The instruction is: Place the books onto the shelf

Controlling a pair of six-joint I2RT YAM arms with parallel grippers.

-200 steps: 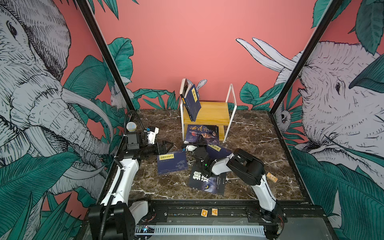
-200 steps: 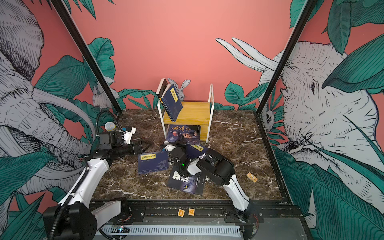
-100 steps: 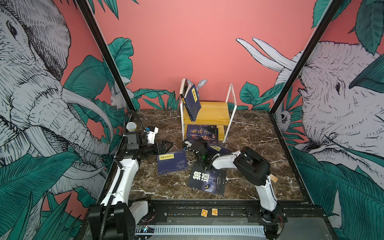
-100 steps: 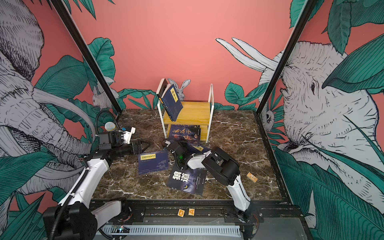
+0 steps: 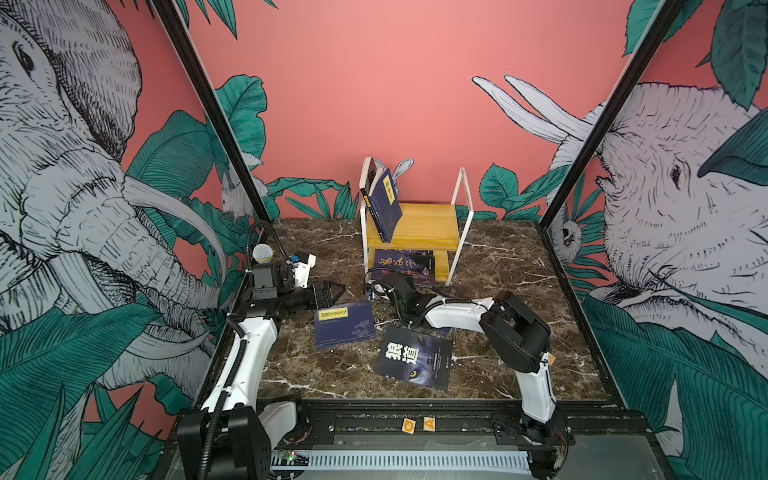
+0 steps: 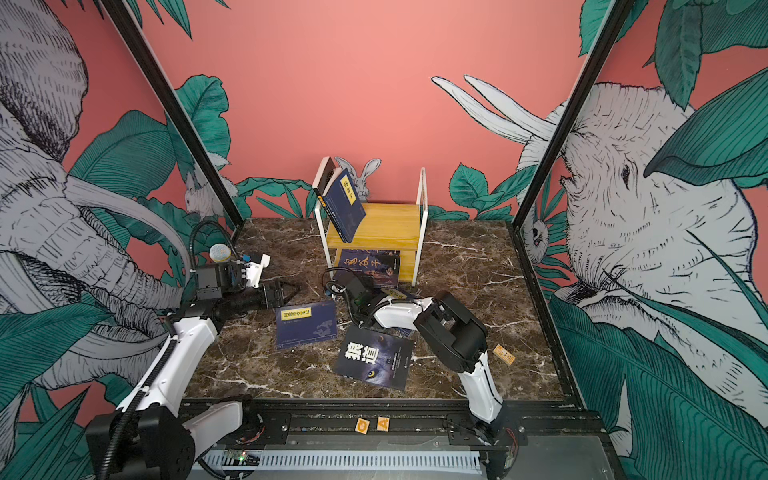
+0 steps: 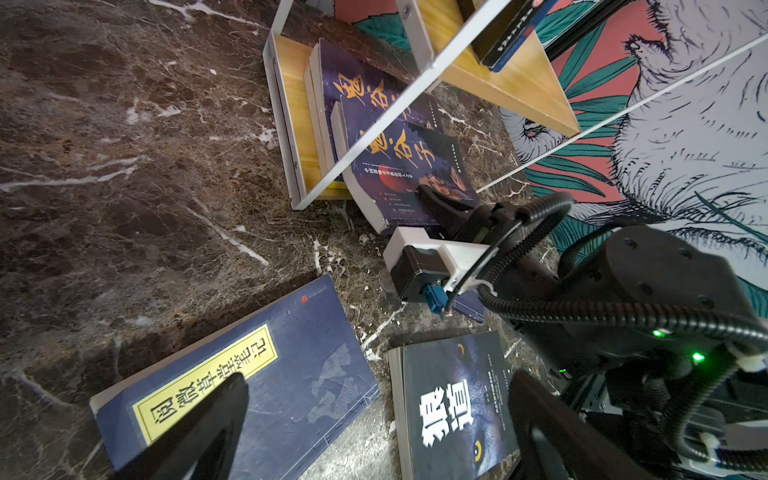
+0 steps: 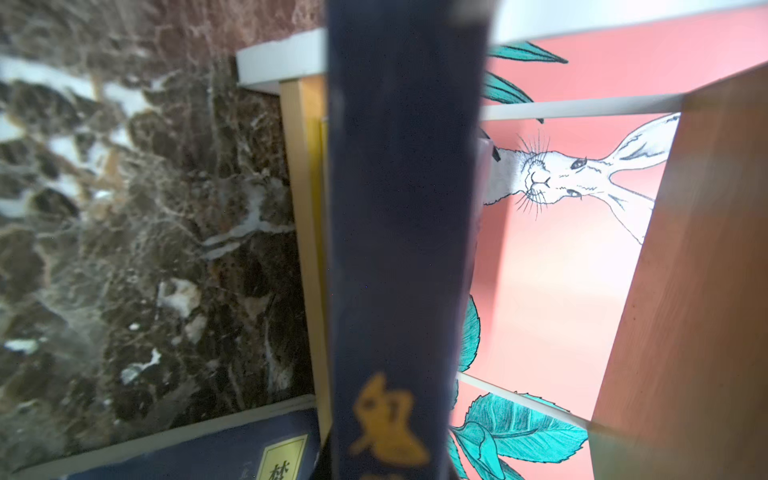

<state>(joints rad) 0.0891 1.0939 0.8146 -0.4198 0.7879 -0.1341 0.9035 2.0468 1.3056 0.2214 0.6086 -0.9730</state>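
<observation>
Two books [image 5: 384, 203] are propped against the left end of the shelf [image 5: 428, 224] to stay upright, a purple book [image 7: 386, 174] is pinched by the right pincer [image 7: 428, 197], likely for shoving onto the lower board [image 5: 441, 266], and the left pincer [image 5: 332, 293] is spread wide near the navy book [image 5: 344, 324] lying on the bench [image 5: 519, 257].

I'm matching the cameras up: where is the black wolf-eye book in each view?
Both top views: wolf book flat on the table near its front edge, right of the flat navy book.
Left wrist: in view, beside that navy book, eye showing.
Right wrist: not in view.
Shared landmark: the shelf, visible in all four views.
</observation>
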